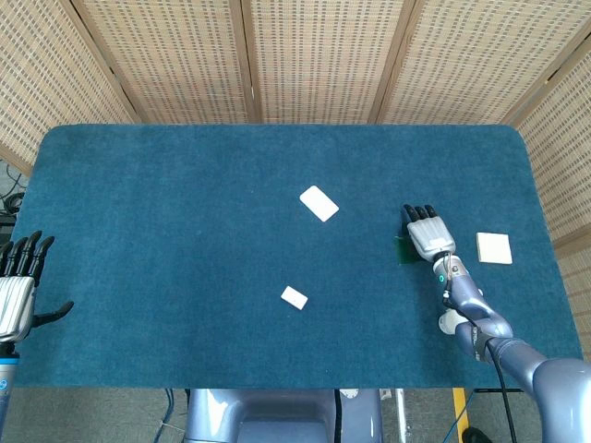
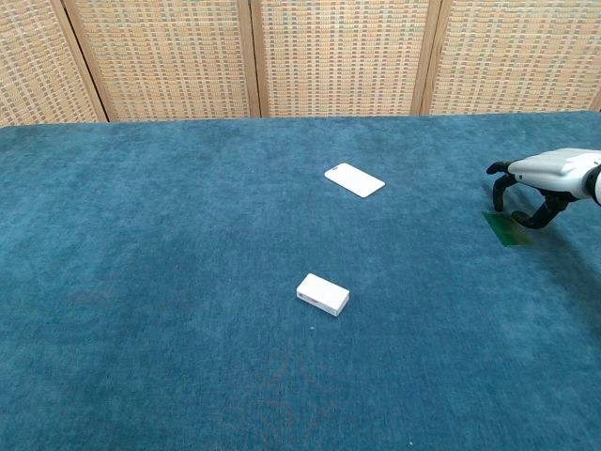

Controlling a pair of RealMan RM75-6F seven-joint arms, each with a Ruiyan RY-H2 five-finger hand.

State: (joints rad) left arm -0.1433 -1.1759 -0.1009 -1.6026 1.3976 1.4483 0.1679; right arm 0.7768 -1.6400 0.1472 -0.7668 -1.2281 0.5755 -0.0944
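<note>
The green card (image 2: 506, 228) lies flat on the blue table (image 2: 169, 282) at the right edge of the chest view; I hold my right hand (image 2: 540, 180) just above it, fingers curled downward and apart, gripping nothing. My left hand (image 1: 17, 286) rests spread at the head view's lower left, well apart from the white card (image 2: 354, 179) and small white box (image 2: 323, 294) near centre.

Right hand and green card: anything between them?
Nothing. In the chest view the right hand hangs over the green card, fingertips curled down at its far edge; whether they touch is unclear. The head view shows the card partly under the hand.
</note>
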